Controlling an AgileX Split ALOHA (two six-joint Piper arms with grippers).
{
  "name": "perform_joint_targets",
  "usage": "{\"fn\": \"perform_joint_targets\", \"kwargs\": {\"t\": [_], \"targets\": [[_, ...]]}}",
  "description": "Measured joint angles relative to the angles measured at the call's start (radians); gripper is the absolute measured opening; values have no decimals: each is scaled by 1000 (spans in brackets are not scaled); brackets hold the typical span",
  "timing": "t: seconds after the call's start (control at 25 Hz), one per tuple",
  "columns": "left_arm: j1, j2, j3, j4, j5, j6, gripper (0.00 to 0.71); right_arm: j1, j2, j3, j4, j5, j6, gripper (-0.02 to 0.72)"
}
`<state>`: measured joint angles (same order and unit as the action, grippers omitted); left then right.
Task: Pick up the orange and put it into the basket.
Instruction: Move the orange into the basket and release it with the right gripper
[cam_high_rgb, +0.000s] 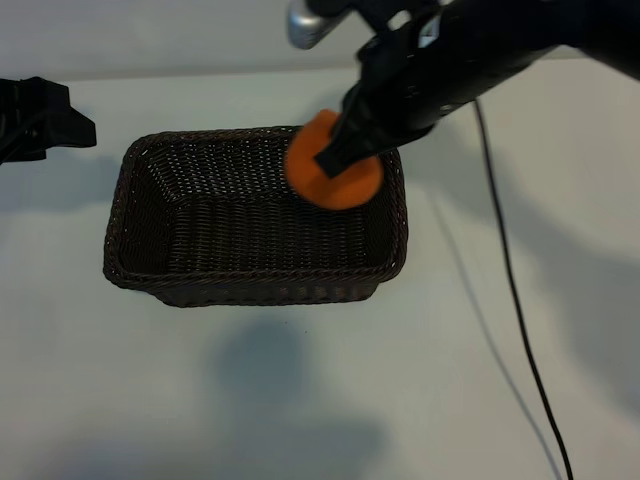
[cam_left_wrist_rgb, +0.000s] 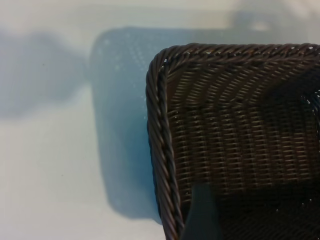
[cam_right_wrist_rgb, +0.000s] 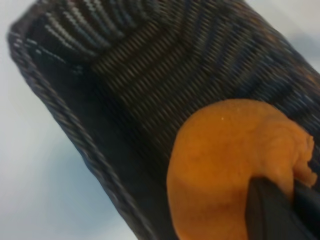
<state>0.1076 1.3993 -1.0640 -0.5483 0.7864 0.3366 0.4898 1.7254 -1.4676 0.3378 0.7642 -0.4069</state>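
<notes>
The orange (cam_high_rgb: 352, 186) hangs above the far right corner of the dark woven basket (cam_high_rgb: 115, 215), just over its rim. My right gripper (cam_high_rgb: 338, 152) comes down from the upper right and is shut on the orange, one black finger lying across its top. In the right wrist view the orange (cam_right_wrist_rgb: 225, 165) fills the foreground between the dark fingers (cam_right_wrist_rgb: 267, 207), with the basket's inside (cam_right_wrist_rgb: 140, 65) below it. My left gripper (cam_high_rgb: 68, 125) is parked at the table's left edge, open and empty. One of its fingers (cam_left_wrist_rgb: 202, 215) shows to the left of the basket (cam_left_wrist_rgb: 160, 150).
A black cable (cam_high_rgb: 510, 270) trails across the white table to the right of the basket. A silvery metal part (cam_high_rgb: 305, 25) sticks out at the top edge beside the right arm. The basket holds nothing inside.
</notes>
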Motion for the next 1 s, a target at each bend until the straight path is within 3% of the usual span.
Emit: {"fn": "perform_joint_targets", "kwargs": {"t": [0.16,0.28,1.0], "targets": [[0,0,0,0,0,3,591,8,97,-40,81,-16,-106,44],[0,0,0,0,2,4,591,23,171,-69,104,-22,-150,44],[0,0,0,0,4,4,591,49,326,-96,120,-65,-181,44]]}}
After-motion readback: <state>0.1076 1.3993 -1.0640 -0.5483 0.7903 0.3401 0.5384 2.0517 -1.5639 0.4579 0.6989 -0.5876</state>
